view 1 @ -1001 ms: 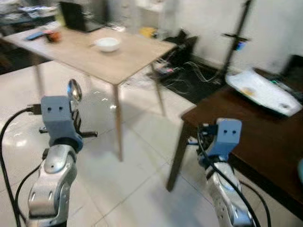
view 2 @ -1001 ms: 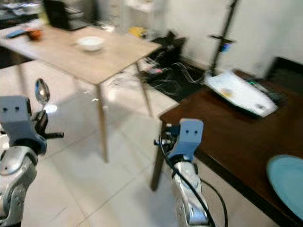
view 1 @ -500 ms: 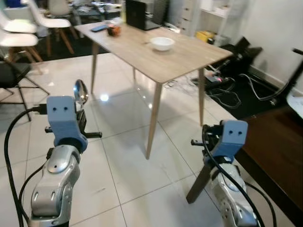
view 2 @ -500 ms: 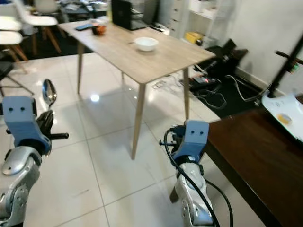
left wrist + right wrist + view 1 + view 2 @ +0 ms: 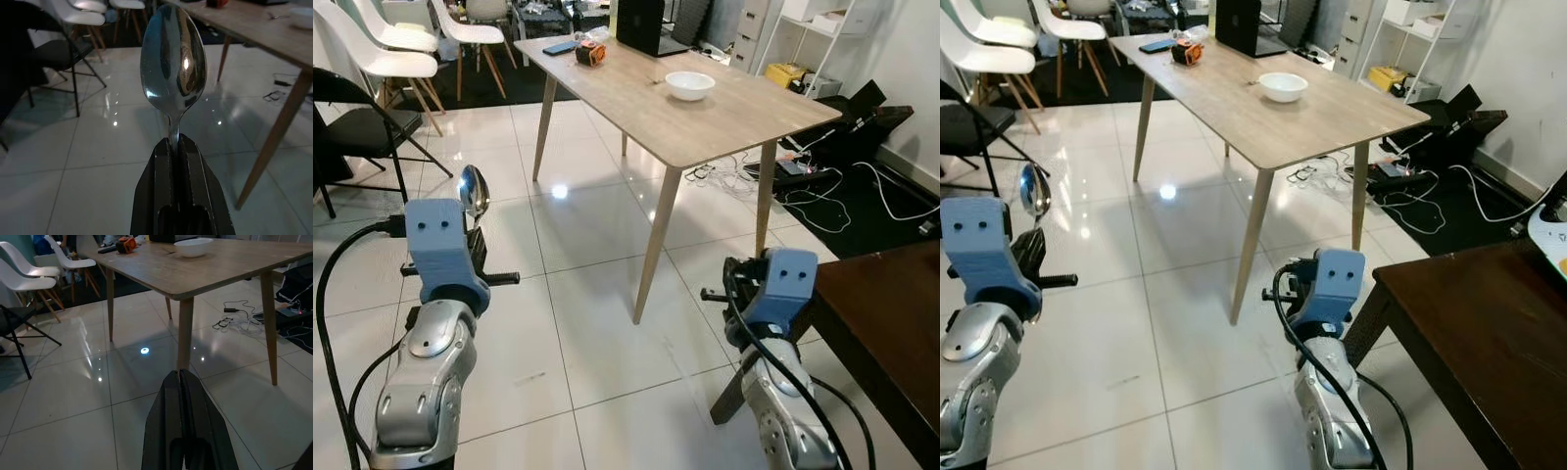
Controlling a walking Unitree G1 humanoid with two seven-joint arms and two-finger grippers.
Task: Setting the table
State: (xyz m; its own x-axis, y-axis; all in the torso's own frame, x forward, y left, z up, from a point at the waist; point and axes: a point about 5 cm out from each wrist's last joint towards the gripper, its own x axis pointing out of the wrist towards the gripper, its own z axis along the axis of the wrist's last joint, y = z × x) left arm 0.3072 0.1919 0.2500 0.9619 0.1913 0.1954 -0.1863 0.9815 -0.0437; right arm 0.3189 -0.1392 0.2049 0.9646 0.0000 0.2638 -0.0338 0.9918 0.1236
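light wood table (image 5: 724, 113) | white bowl (image 5: 690, 85), laptop (image 5: 641, 24), phone (image 5: 559, 47) on top

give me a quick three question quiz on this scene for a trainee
1. True or false: the left gripper holds the shiny metal spoon upright, bowl end up.
2. Multiple choice: what stands near the middle of the light wooden table? A. a red mug B. a white bowl C. a glass jug
3. Fill in: the right gripper has its jaws ____ and holds nothing.

Key
1. True.
2. B, the white bowl.
3. Shut.
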